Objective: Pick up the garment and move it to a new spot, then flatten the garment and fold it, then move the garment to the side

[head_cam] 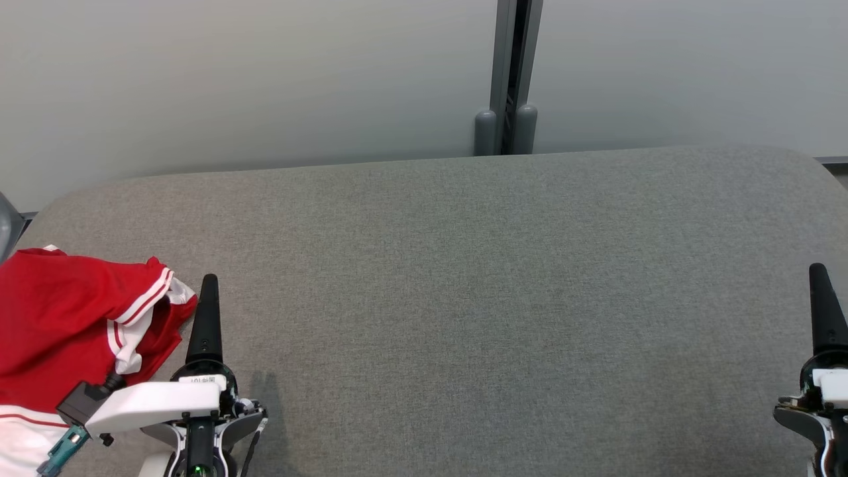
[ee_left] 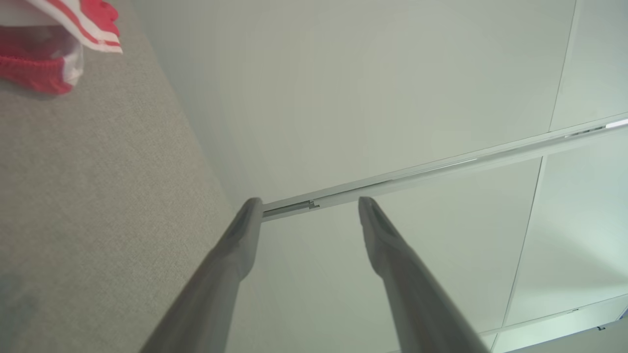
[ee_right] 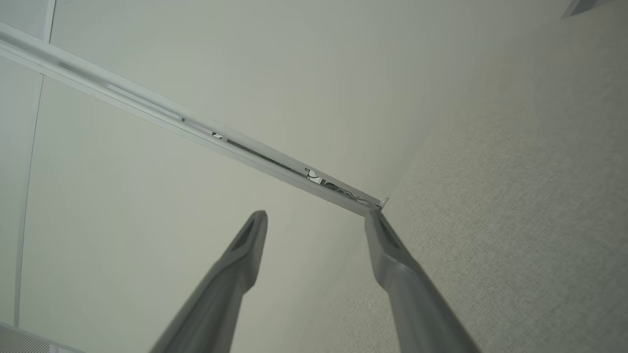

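A red garment (head_cam: 63, 324) with white stripes lies crumpled at the left edge of the grey padded surface (head_cam: 464, 298) in the head view. Its corner also appears at the top left of the left wrist view as red and white cloth (ee_left: 54, 44). My left gripper (head_cam: 208, 291) rests just right of the garment, close to its striped edge, and in its wrist view the left gripper (ee_left: 306, 211) stands open with nothing between the fingers. At the far right edge my right gripper (head_cam: 820, 285) rests over bare surface; its wrist view shows the right gripper (ee_right: 316, 220) open and empty.
A pale wall runs behind the grey surface, with a dark vertical post (head_cam: 513, 79) at its middle. The surface has rounded far corners (head_cam: 811, 165). A wide stretch of grey fabric lies between my two grippers.
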You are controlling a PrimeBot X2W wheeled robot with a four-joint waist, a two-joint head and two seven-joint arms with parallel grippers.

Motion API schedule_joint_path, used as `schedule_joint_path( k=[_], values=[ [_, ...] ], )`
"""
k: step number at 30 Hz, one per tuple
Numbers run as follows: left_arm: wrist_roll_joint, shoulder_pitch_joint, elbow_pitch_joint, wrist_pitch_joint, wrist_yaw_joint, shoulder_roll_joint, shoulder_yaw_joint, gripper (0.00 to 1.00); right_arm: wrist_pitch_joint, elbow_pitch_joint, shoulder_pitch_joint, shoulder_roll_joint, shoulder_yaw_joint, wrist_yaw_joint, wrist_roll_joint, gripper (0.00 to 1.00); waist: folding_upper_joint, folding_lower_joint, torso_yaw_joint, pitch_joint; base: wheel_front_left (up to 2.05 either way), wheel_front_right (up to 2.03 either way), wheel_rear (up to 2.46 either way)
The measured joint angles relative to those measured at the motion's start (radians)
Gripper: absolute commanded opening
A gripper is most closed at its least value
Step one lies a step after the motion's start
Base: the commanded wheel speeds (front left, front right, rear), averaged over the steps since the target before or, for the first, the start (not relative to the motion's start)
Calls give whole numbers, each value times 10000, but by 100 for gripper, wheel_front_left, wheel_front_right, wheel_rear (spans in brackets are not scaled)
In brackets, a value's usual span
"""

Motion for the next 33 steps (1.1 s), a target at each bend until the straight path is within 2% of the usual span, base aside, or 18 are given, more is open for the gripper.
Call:
schedule_joint_path(
  k=[14, 15, 16, 17, 20, 21, 24, 33],
  values=[
    [2857, 34, -1569, -253, 0, 4, 734, 100, -662, -1060, -367, -138, 1005, 0, -3921, 100, 0, 0, 56, 103, 0, 0, 0],
    [2857, 34, -1569, -253, 0, 4, 734, 100, -662, -1060, -367, -138, 1005, 0, -3921, 100, 0, 0, 56, 103, 0, 0, 0],
    [3457, 58, -1850, -303, 92, 2, 709, 100, -750, -1229, -372, -157, 1198, 2, -4472, 100, 0, -1, 57, 126, 0, 0, 0],
    [3457, 58, -1850, -303, 92, 2, 709, 100, -750, -1229, -372, -157, 1198, 2, -4472, 100, 0, -1, 57, 126, 0, 0, 0],
    [4872, 260, -2378, -359, 359, 6, 374, 100, -918, -1342, -374, -207, 1509, 2, -5457, 100, 0, 0, 58, 171, 0, 0, 0],
    [4872, 260, -2378, -359, 359, 6, 374, 100, -918, -1342, -374, -207, 1509, 2, -5457, 100, 0, 0, 58, 171, 0, 0, 0],
    [6069, 337, -2734, -395, 675, 4, -63, 100, -1034, -1505, -413, -305, 1730, 2, -6224, 100, 0, 0, 70, 205, 0, 0, 0],
    [8815, 647, -2869, -500, 2125, 13, -997, 100, -1388, -1522, -455, -318, 2332, 2, -7797, 100, 0, 0, 146, 301, 0, 0, 0]
  ],
)
